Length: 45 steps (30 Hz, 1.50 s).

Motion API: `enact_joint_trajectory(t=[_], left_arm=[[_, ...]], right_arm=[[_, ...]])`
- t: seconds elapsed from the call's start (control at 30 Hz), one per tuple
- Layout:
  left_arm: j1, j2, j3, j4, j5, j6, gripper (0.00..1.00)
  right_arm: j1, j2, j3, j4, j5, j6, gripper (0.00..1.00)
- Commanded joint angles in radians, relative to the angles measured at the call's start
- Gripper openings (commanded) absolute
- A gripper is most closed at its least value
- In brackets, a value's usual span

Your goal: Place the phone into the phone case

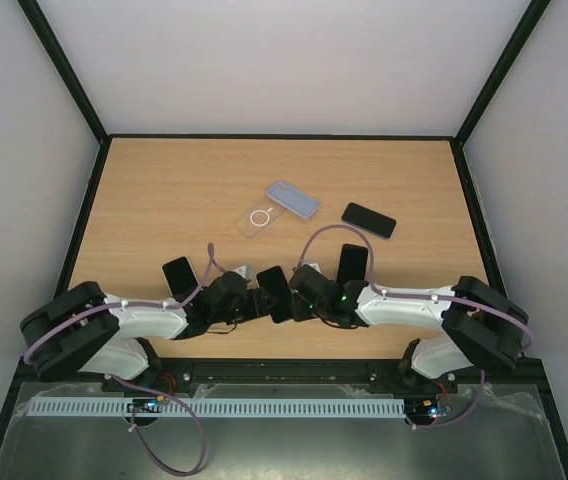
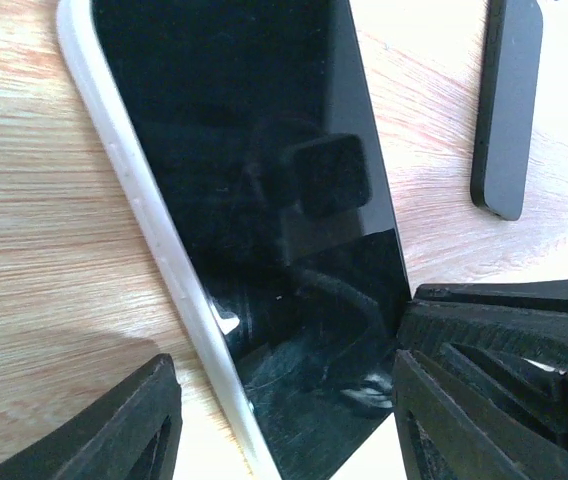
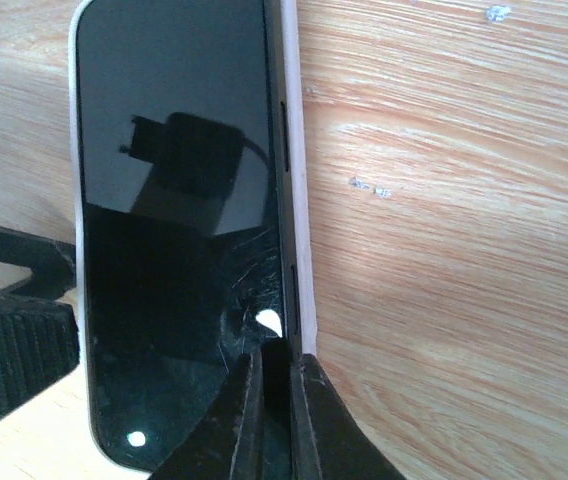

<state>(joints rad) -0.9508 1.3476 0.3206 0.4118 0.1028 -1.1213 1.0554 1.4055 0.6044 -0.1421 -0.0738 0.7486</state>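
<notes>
phone (image 3: 174, 250) — lies in phone case (image 3: 306, 200), right edge seemingly proud of the rim, long axis running ahead of both finger pairs | right gripper (image 3: 277, 358) nipped tight on that right edge | left gripper (image 2: 284, 365) spread — straddling the near end

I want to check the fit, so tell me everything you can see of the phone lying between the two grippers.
The phone is a slim slab with a glossy black screen, unlit, reflecting the camera and finely scratched near one end. A pale translucent case rim runs along both long sides; on one side the phone's edge with its buttons shows beside the rim. It lies screen up on the wooden table. The right gripper has its fingers closed at that edge; the left gripper is open, straddling one end.
</notes>
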Motion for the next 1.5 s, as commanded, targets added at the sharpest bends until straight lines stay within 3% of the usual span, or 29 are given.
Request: enact_joint_trajectory(t=[0.0,0.5,1.03,1.47], left_arm=[[-0.009,0.021,0.024,-0.009,-0.015,0.013,0.59],[-0.008,0.02,0.05,-0.104,-0.051,0.045,0.55],[-0.009,0.033,0.06,-0.189,-0.064,0.071,0.49],[-0.001,0.051,0.063,-0.189,-0.057,0.083,0.51]], right_arm=[[0.014,0.035,-0.002,-0.031,-0.006,-0.008,0.04],[0.094,0.28,0.102,-0.155,0.058,-0.027,0.02],[0.101,0.176,0.166,-0.381,0.002,-0.03,0.07],[0.099,0.299,0.269,-0.514,-0.062,-0.137,0.03]])
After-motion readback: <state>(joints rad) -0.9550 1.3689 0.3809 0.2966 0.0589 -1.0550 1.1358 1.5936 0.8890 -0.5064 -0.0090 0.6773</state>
